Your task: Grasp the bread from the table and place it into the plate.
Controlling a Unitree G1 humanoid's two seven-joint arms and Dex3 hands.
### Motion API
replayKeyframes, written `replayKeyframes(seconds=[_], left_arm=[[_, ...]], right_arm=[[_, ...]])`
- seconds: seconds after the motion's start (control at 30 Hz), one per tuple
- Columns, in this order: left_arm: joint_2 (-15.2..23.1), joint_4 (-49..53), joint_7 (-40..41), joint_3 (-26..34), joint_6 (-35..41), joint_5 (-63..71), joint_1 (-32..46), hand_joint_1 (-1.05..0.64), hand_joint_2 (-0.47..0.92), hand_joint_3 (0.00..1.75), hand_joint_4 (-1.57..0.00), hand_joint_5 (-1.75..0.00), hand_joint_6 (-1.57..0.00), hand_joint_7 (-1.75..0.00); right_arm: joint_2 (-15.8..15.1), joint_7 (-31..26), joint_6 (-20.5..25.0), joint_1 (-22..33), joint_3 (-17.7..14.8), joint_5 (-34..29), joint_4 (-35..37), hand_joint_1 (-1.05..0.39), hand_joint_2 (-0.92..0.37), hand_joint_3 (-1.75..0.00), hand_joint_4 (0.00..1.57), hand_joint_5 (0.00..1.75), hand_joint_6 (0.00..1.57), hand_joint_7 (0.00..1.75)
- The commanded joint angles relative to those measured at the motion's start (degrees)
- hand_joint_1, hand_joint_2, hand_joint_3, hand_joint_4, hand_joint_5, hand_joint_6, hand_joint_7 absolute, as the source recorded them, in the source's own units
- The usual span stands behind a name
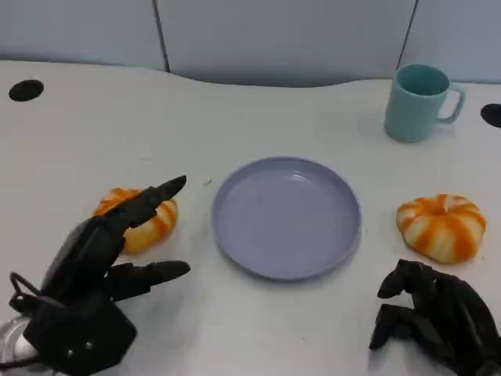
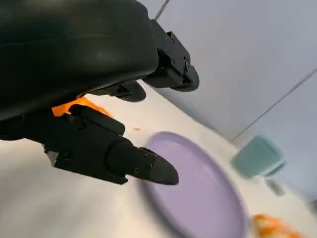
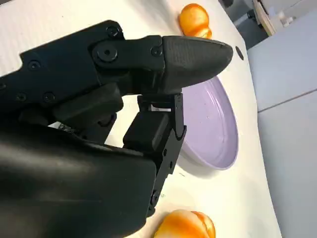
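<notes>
Two orange-and-white striped bread rolls lie on the white table. One roll (image 1: pixel 145 233) (image 2: pixel 74 106) (image 3: pixel 194 17) is left of the lavender plate (image 1: pixel 286 219) (image 2: pixel 208 198) (image 3: pixel 213 124); the other roll (image 1: pixel 442 227) (image 2: pixel 275 227) (image 3: pixel 185 225) is to its right. My left hand (image 1: pixel 94 282) (image 2: pixel 89 74) hovers by the left roll with fingers spread, one finger reaching over the roll and the thumb pointing toward the plate; it holds nothing. My right hand (image 1: pixel 438 317) (image 3: pixel 99 124) sits just in front of the right roll, fingers curled in, holding nothing. The plate holds nothing.
A teal mug (image 1: pixel 419 102) (image 2: pixel 257 157) stands at the back right, behind the right roll. Black round holes mark the tabletop at the far left (image 1: pixel 26 90) and far right (image 1: pixel 493 115). A grey wall rises behind the table's curved back edge.
</notes>
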Motion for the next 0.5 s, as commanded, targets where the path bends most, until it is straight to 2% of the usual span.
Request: replayKeyframes(seconds=[0.03,0.37,0.43,0.5], left_arm=[[6.86,-4.25,10.71,-2.59,2.07,12.32,-2.80,-0.67,0.92,0.02,-0.12,-0.12,-0.24,0.00],[9.31,-4.03,15.30,-6.81,3.94,11.83,-3.10,-0.67,0.92,0.02,-0.13,-0.10,-0.24,0.00],[12.90,-8.20,12.64,-8.34,12.66,20.33,-6.45,-0.69,0.92,0.02,-0.13,-0.09,-0.23,0.00],[15.09,-7.44,8.91,-11.10,18.64,25.46,-10.39,-0.70,0.92,0.01,-0.14,-0.09,-0.23,0.00]], right_arm=[[-0.34,-0.85,0.98,0.56,-0.15,0.03,-0.40,-0.44,-0.92,-0.43,1.23,1.14,1.11,1.10],[-0.38,-0.94,1.02,0.58,-0.08,0.10,-0.45,-0.44,-0.92,-0.43,1.24,1.13,1.12,1.10],[-0.21,-0.71,0.35,0.40,0.08,-0.03,0.01,-0.44,-0.92,-0.44,1.24,1.13,1.12,1.10],[0.00,-0.50,-0.43,0.46,0.20,-0.17,0.43,-0.44,-0.92,-0.45,1.25,1.13,1.12,1.09]])
